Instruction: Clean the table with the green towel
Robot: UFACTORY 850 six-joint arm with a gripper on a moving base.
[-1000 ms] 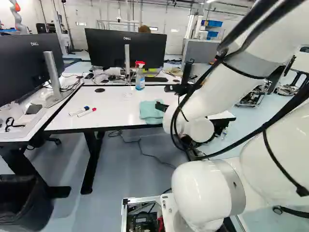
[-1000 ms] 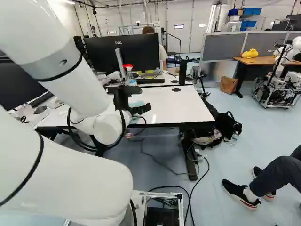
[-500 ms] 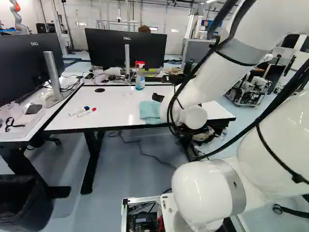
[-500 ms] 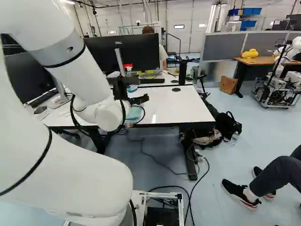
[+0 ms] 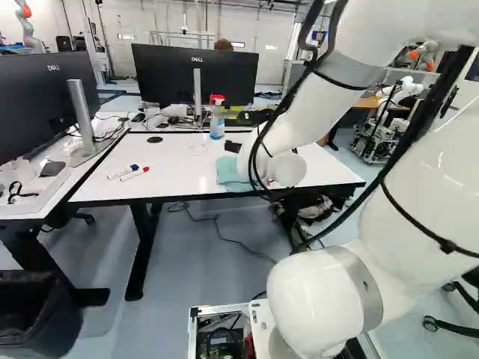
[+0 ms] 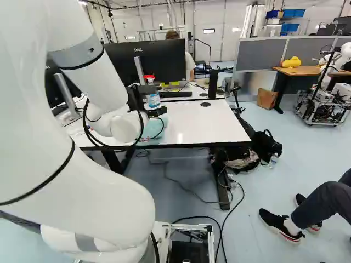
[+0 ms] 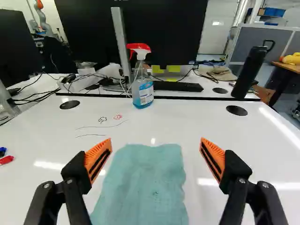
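the end effector (image 6: 159,112) is released, its 2 fingers (image 7: 97,158) spread wide near the green towel (image 7: 145,187).

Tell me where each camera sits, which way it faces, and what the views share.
Left base view: on the base, behind the arm and to its left, facing ahead and slightly down at the table; the arm stands right of the middle.
Right base view: behind the arm, to its right, facing the same way; the arm fills the left.
Wrist view: on the wrist, looking along the open gripper; both fingers show.
Shared by all three: table, green towel, spray bottle.
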